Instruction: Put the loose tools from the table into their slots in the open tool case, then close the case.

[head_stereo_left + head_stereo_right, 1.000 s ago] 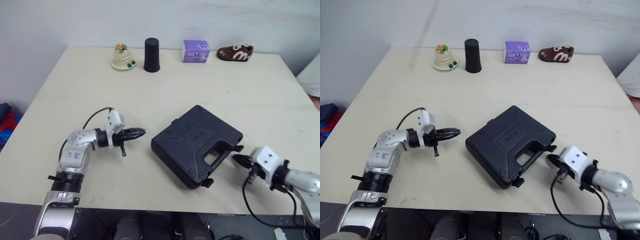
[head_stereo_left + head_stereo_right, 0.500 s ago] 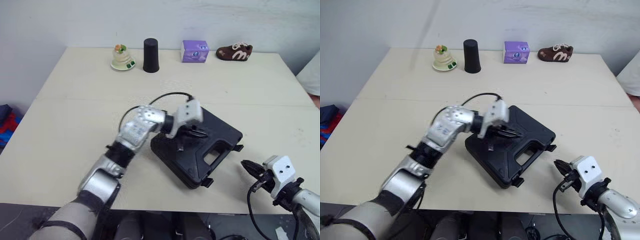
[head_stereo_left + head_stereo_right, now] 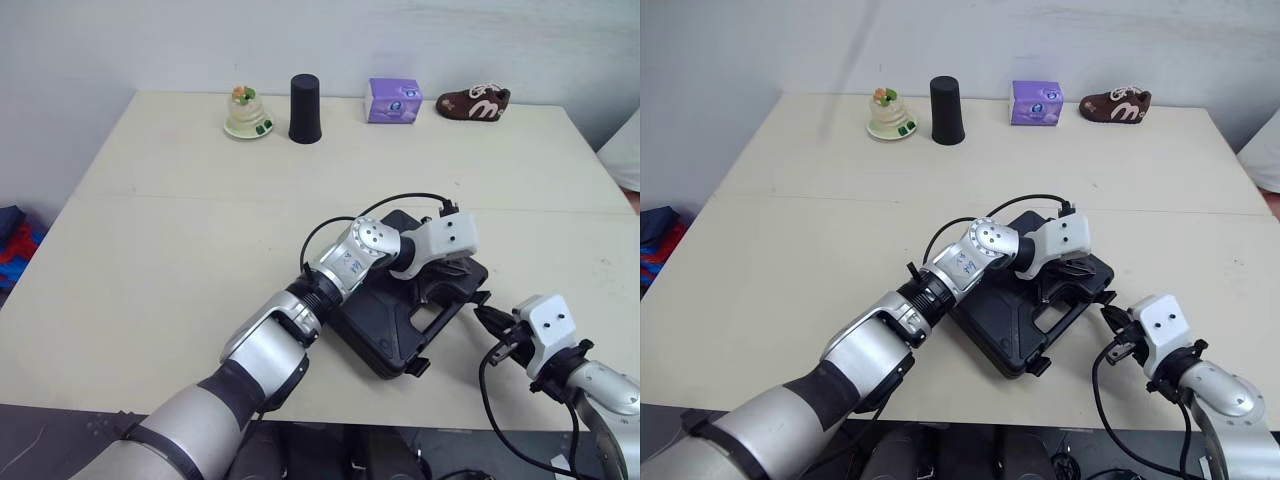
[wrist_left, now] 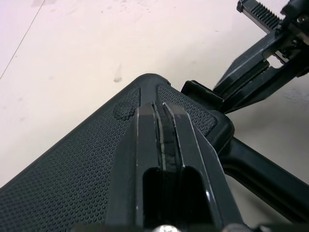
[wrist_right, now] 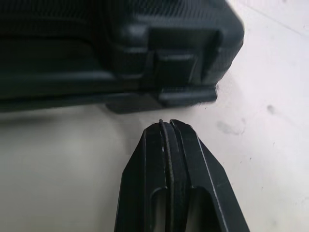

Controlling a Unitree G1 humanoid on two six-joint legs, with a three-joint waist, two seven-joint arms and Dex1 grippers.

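Left claw [image 4: 161,110] closed, both fingers pressed flat together with nothing between them. It sits over the pebbled lid of the black tool case [image 3: 372,332], tips close to the lid's rounded corner; whether they press on the lid I cannot tell. My left arm reaches across the case from the near-left side to get there. Case lid is down, and the case lies flat on the table [image 3: 150,250] directly beneath this claw. Just past the left tips, off the corner of the case, a latch [image 4: 202,93] sticks out. Right claw [image 5: 166,126] also closed and empty, fingers together, low over the bare tabletop. It points at the side wall of the case, tips just short of the latch tab there and apart from it. Seen from the head, the right claw is beside the case's near-right corner, close to the left claw, with the corner between them. Far beyond both claws, along the back edge of the table: a small ornament [image 3: 246,113], a black cup [image 3: 304,95], a purple box [image 3: 394,101] and a brown shoe [image 3: 474,102].
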